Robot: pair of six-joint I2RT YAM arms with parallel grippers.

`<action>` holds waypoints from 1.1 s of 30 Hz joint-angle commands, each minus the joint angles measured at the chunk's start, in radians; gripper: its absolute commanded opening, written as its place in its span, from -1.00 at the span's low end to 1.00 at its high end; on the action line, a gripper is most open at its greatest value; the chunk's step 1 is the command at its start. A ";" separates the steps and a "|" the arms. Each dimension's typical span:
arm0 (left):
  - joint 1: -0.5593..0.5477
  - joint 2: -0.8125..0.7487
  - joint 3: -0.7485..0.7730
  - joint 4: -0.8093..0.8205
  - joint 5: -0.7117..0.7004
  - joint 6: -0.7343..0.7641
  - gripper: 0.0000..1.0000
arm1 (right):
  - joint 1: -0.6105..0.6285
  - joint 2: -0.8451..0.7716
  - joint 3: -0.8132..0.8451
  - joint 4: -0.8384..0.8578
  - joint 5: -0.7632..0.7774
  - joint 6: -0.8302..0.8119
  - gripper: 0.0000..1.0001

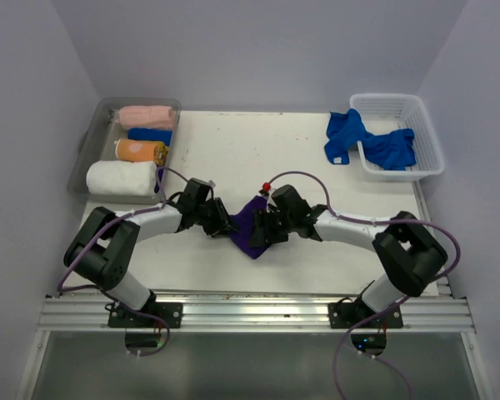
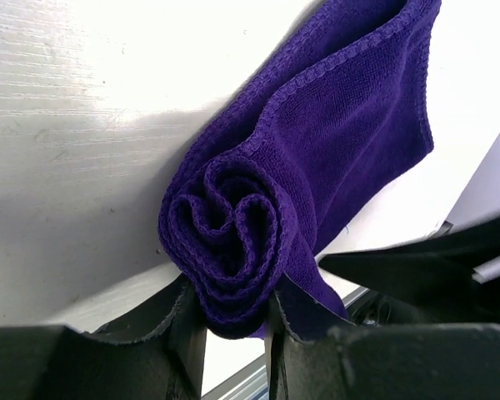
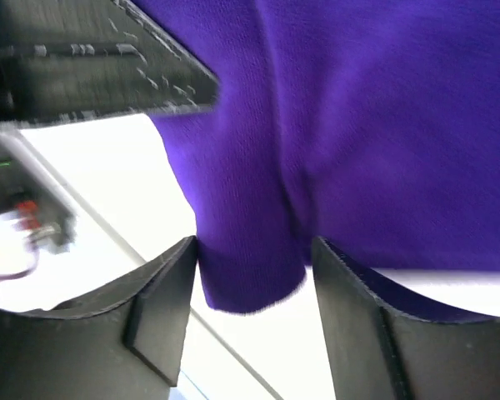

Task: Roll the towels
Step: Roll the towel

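A dark purple towel lies at the table's middle, between my two grippers. In the left wrist view its rolled end shows a spiral, and the left gripper is shut on that end, both fingers pressing the roll. The loose part stretches away flat. My right gripper stands open around a fold of the same towel; one finger touches the cloth, the other stands apart from it. From above, the left gripper and right gripper meet the towel from opposite sides.
A clear bin at the back left holds rolled towels: pink, blue, orange and white. Royal blue towels spill over the white lattice basket at the back right.
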 commanded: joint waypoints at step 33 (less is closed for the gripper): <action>0.000 0.009 0.128 -0.252 -0.033 0.032 -0.28 | 0.612 0.223 0.311 -0.269 1.192 -0.445 -0.25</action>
